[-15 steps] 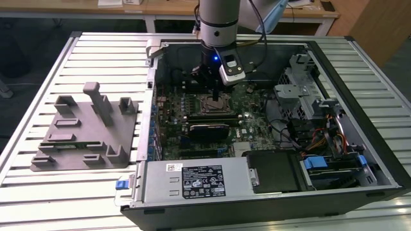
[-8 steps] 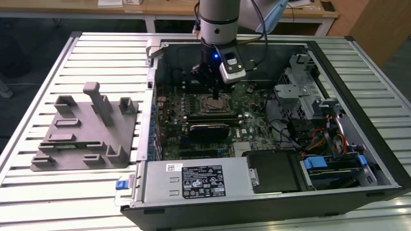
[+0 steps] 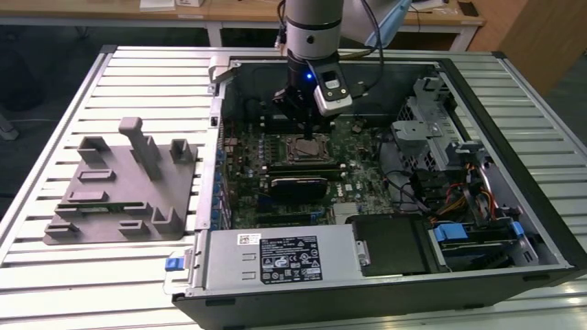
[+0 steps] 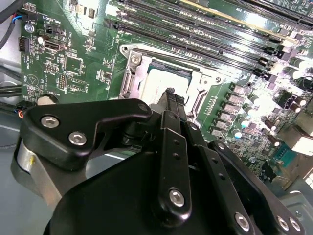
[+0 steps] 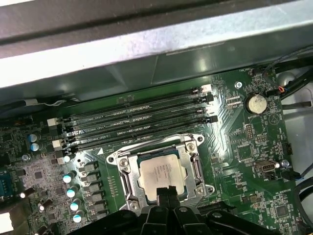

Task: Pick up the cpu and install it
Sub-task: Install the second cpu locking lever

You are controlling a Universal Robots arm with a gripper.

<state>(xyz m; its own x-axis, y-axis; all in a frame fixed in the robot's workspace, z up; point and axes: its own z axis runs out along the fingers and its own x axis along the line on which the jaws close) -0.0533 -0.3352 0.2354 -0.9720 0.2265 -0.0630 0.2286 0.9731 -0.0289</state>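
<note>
cpu: flat square silver-grey metal chip (image 5: 161, 171), seated in metal-framed socket (image 5: 194, 149) on green motherboard (image 5: 244, 161)
writing: chip print unreadable
arm: vertical over socket inside open black pc case (image 3: 513, 275)
gripper (image 5: 164, 192): tips pinched together, touching chip edge, nothing held

Robotics lab or workshop: open computer case (image 3: 513, 206) lying on slatted metal workbench (image 3: 55, 261) beneath gripper (image 3: 306, 124), wooden desks (image 3: 229, 14) standing beyond.

Slatted aluminium table (image 3: 137, 275), pale and ribbed. Directly on it, an open computer case (image 3: 513, 227) lying on its side, beneath the gripper (image 3: 303, 117) and enclosing it. Also a grey plastic fixture tray (image 3: 119, 199), off toward the exterior view's left of the gripper, just beside the case.
</note>
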